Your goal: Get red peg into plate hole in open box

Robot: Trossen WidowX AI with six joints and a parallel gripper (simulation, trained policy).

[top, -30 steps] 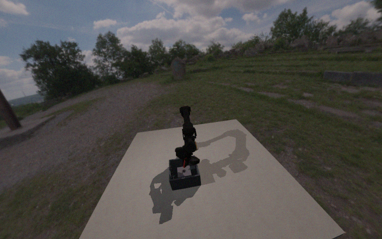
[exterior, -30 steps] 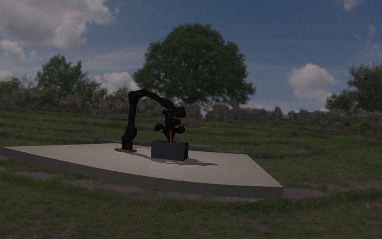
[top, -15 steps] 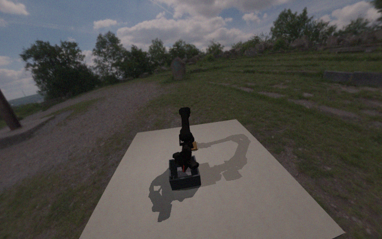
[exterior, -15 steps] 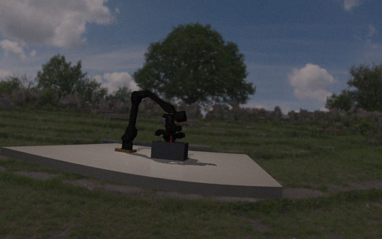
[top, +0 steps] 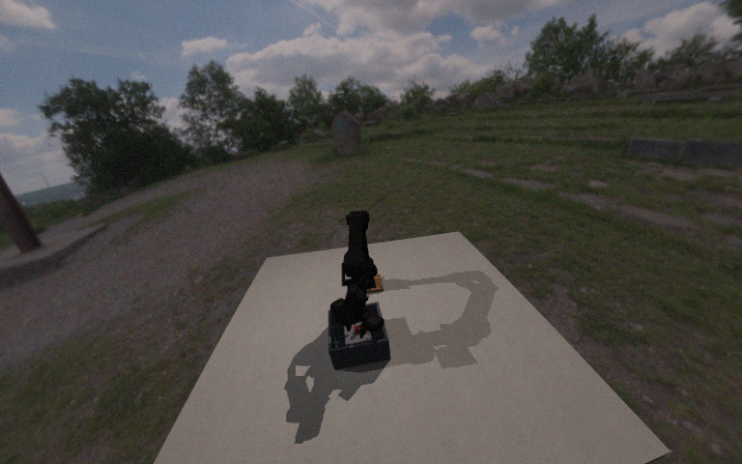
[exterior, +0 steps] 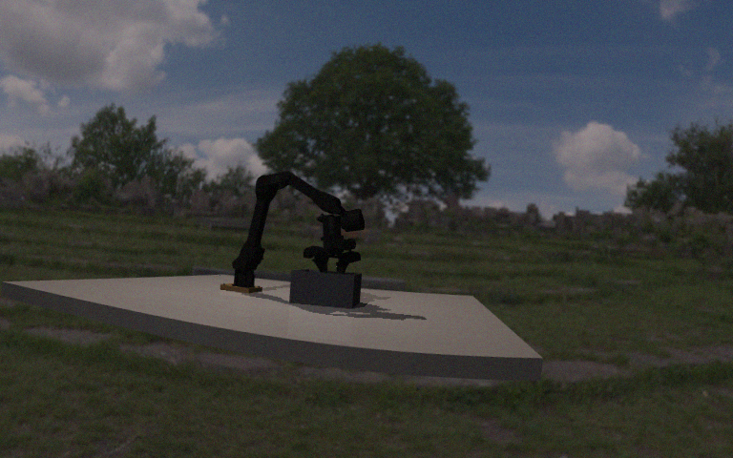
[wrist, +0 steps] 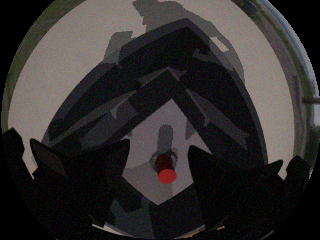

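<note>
The red peg (top: 357, 329) (wrist: 167, 176) stands upright or nearly so in the ringed hole of the pale plate (wrist: 181, 150). A length of it shows above the plate in the wrist view; how deep it sits cannot be told. The plate lies at the bottom of the dark open box (top: 360, 357) (exterior: 324, 288). My gripper (exterior: 331, 270) (wrist: 159, 147) is open, with its fingertips apart on either side of the peg and above it, not touching it. The fingertips are at about the box's rim in the exterior view, where the box wall hides the peg.
The box walls surround the plate on all sides. The box stands on the pale table top (top: 449, 414) (exterior: 444, 334). The arm's orange base (top: 376, 283) (exterior: 240, 288) is behind the box in the top view. Shadows of the arm fall on the table.
</note>
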